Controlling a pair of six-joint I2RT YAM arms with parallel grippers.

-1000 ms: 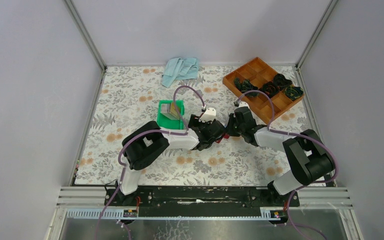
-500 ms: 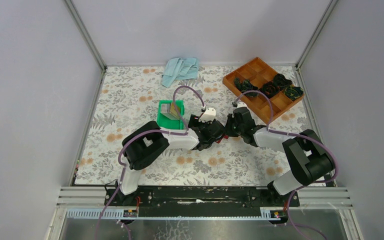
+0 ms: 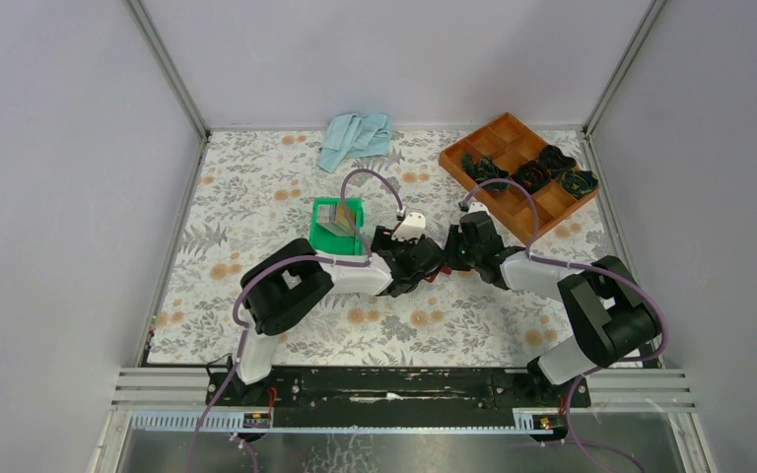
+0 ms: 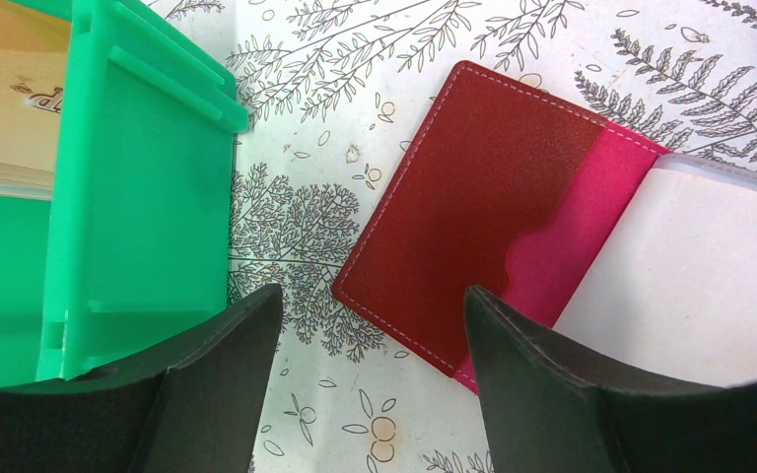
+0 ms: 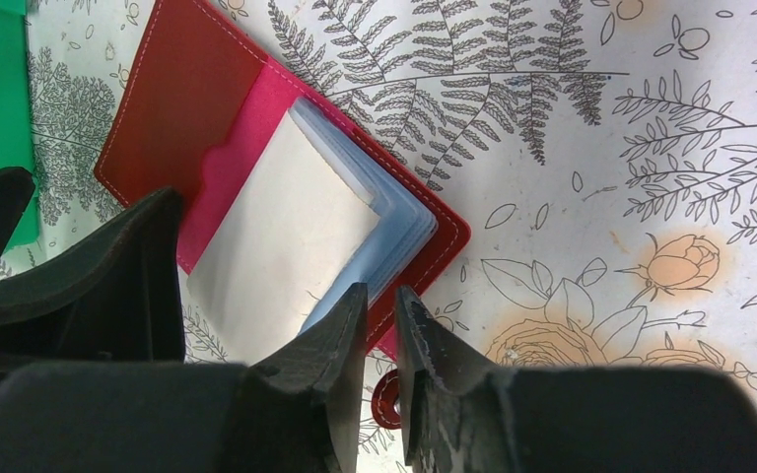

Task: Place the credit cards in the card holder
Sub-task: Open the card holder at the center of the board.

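At mid-table the card holder (image 5: 286,227) lay open, seemingly for loading. Your left gripper (image 4: 373,301) hung wide open above it; right gripper (image 5: 381,296) straddled its edge, grip unclear. Credit cards (image 3: 332,219) sat in green bin (image 3: 355,203).

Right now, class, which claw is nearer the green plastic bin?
Left. The left claw hangs beside the green plastic bin; the right claw sits across the dark red card holder.

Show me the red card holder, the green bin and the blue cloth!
card holder (image 4: 473,207): left wrist view, dark red pocket.
green bin (image 4: 148,207): left wrist view, side wall.
blue cloth (image 3: 356,138): top view, crumpled middle.
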